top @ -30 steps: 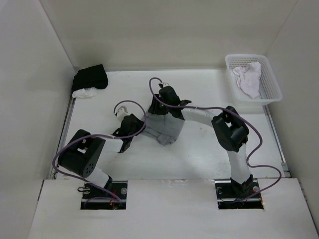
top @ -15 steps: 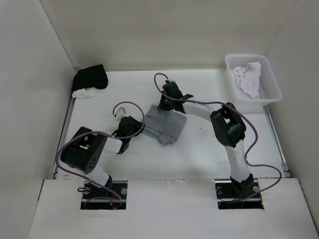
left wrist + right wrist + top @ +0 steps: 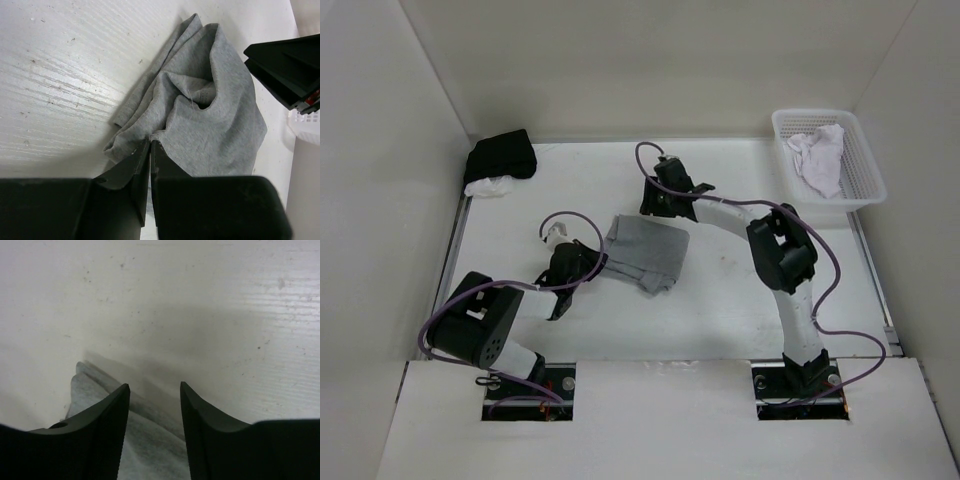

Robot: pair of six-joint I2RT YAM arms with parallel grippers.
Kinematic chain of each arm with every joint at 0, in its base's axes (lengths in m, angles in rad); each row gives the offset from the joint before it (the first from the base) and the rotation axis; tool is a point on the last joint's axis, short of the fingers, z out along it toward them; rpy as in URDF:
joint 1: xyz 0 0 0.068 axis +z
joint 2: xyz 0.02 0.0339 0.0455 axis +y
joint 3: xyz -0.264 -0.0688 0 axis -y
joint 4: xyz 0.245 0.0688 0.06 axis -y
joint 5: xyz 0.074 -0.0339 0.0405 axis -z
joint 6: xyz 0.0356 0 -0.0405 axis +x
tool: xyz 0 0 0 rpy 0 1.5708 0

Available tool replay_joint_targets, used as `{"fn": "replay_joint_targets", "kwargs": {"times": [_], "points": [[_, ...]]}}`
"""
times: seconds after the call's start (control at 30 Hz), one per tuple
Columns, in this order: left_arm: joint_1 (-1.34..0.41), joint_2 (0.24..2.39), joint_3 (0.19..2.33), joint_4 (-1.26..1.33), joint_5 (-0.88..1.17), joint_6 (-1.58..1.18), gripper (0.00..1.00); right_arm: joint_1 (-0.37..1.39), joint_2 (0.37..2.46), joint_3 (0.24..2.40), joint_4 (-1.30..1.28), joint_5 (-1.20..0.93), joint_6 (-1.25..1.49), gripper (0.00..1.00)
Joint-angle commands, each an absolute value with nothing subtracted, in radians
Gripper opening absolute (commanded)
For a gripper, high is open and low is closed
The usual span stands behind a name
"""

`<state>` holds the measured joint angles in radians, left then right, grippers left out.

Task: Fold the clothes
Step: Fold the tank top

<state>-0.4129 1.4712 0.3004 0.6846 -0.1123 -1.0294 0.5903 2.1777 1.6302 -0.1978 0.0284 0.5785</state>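
R fingers (image 3: 100, 430) let go & backed off far, now spread, empty. L fingers (image 3: 127, 175) pinching T-shirt (image 3: 645, 250) left edge. Shirt bunched on bench (image 3: 720, 300), fold not done.

1. The left gripper (image 3: 150, 144) closed on the near-left edge of the grey shirt (image 3: 648, 250) and drew back toward its base.
2. The right gripper (image 3: 668, 192) opened and moved back over the shirt's far edge.
3. The shirt stayed in about the same place and still lay bunched.
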Motion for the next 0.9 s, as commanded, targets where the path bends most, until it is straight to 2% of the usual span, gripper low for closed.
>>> {"fn": "replay_joint_targets", "kwargs": {"times": [0.0,0.17,0.47,0.53,0.67,0.8,0.87], "points": [[-0.413,1.457,0.307,0.726,-0.091,-1.045,0.03,0.619,2.082,1.626,-0.195,-0.003,0.497,0.54],[-0.416,1.466,0.295,0.732,-0.072,-1.051,0.03,0.642,2.141,1.689,-0.261,-0.086,0.473,0.6],[-0.421,1.447,0.249,0.752,-0.063,-1.055,0.03,0.67,2.206,1.75,-0.276,-0.11,0.485,0.54],[-0.421,1.447,0.244,0.759,-0.055,-1.055,0.03,0.67,2.223,1.775,-0.285,-0.12,0.489,0.47],[-0.415,1.439,0.232,0.772,-0.046,-1.057,0.03,0.67,2.259,1.807,-0.319,-0.156,0.497,0.41],[-0.409,1.43,0.221,0.772,-0.043,-1.057,0.03,0.67,2.26,1.792,-0.31,-0.152,0.514,0.15],[-0.409,1.425,0.215,0.775,-0.043,-1.058,0.03,0.663,2.246,1.772,-0.276,-0.135,0.546,0.08]]}}
